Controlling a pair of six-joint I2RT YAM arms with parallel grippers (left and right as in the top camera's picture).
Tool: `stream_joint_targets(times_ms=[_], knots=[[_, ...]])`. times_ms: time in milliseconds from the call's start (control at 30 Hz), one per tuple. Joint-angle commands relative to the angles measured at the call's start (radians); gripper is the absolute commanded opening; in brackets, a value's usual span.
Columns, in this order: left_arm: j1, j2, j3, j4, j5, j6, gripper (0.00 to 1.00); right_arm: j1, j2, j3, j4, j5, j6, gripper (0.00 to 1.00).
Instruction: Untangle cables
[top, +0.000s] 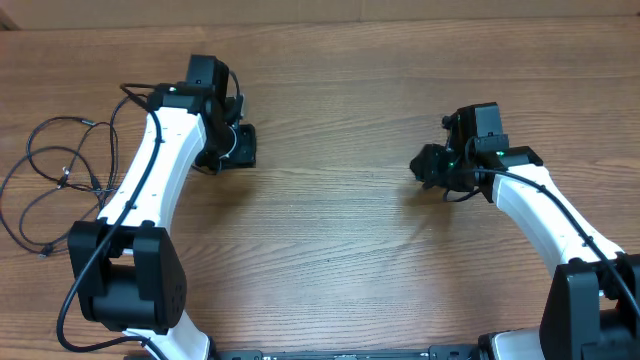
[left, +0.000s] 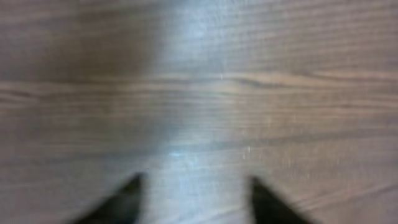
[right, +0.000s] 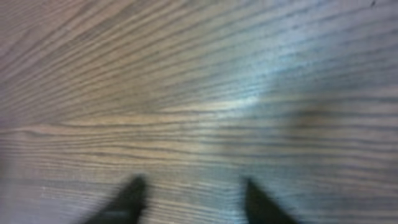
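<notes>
Your cables (top: 66, 178) lay in a loose tangle at the far left of the bench (top: 330, 230). They were thin black loops crossing one another, with small plug ends just visible among them. On their right side the loops ran up against the white link of the left arm (top: 150, 170), and you could not tell from overhead whether they touched it or passed beneath it. Neither tool was near them.

Your left tool (top: 238, 146) sat beyond the arm, to the right of the tangle and over bare wood. From the left wrist camera its two dark fingers (left: 127, 202) stood apart with only wood grain showing between them, so it was open and held nothing, though the view was blurred.

Your right tool (top: 428, 166) was well apart from the cables, across the bench on the right half, pointing toward the middle. From the right wrist camera its fingers (right: 127, 198) also stood apart over bare, blurred wood, gripping nothing.
</notes>
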Motion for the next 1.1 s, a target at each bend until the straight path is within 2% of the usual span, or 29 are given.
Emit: stream_joint_targets(times_ms=[0,33,67,100,133,167,200,233,267,300,333,367,400,433,467,500,900,1067], knots=[[-0.010,0.002,0.013,-0.051,0.085,0.037,1.00,0.002,-0.019,0.082,0.012,-0.001,-0.043,0.31],[-0.010,0.002,0.013,-0.065,0.105,0.054,0.53,0.002,-0.019,0.109,0.014,-0.001,-0.051,0.84],[-0.010,0.002,0.013,-0.071,0.107,0.064,0.04,0.002,-0.019,0.124,0.014,-0.002,-0.068,0.93],[-0.010,0.002,0.013,-0.083,0.107,0.055,0.04,0.002,-0.019,0.135,0.014,-0.001,-0.081,0.94],[-0.011,0.002,0.013,-0.092,0.107,0.030,0.04,0.002,-0.020,0.151,0.009,-0.002,-0.098,0.86],[-0.011,0.002,0.013,-0.098,0.107,0.003,0.04,0.002,-0.021,0.166,0.000,-0.002,-0.101,0.60],[-0.013,0.002,0.013,-0.104,0.108,-0.010,0.04,0.001,-0.021,0.181,-0.012,-0.001,-0.102,0.24],[-0.014,0.002,0.013,-0.110,0.107,-0.012,0.04,0.002,-0.021,0.214,-0.051,-0.002,-0.101,0.04],[-0.014,0.002,0.013,-0.110,0.108,-0.007,0.04,0.002,-0.021,0.233,-0.085,-0.002,-0.101,0.04],[-0.014,0.002,0.013,-0.114,0.108,-0.004,0.40,0.002,-0.021,0.250,-0.113,-0.001,-0.101,0.04],[-0.014,0.002,0.013,-0.119,0.107,-0.004,0.92,0.002,-0.021,0.266,-0.144,-0.001,-0.101,0.04],[-0.014,0.002,0.013,-0.124,0.107,-0.004,0.94,0.002,-0.021,0.287,-0.188,-0.001,-0.101,0.04],[-0.014,0.002,0.013,-0.124,0.107,0.000,0.88,0.001,-0.021,0.301,-0.219,-0.001,-0.101,0.04],[-0.014,0.002,0.013,-0.124,0.107,0.002,0.68,0.001,-0.021,0.311,-0.240,-0.001,-0.101,0.04],[-0.013,0.002,0.013,-0.123,0.106,0.004,0.15,0.002,-0.022,0.320,-0.257,-0.001,-0.101,0.04],[-0.013,0.002,0.013,-0.127,0.107,0.003,0.04,0.002,-0.023,0.329,-0.279,-0.001,-0.101,0.04],[-0.013,0.002,0.013,-0.209,0.107,0.003,0.04,0.002,-0.031,0.355,-0.552,-0.002,-0.127,0.04],[-0.013,0.002,0.014,-0.311,0.107,0.003,0.04,0.002,-0.031,0.355,-0.668,-0.014,-0.125,0.04]])
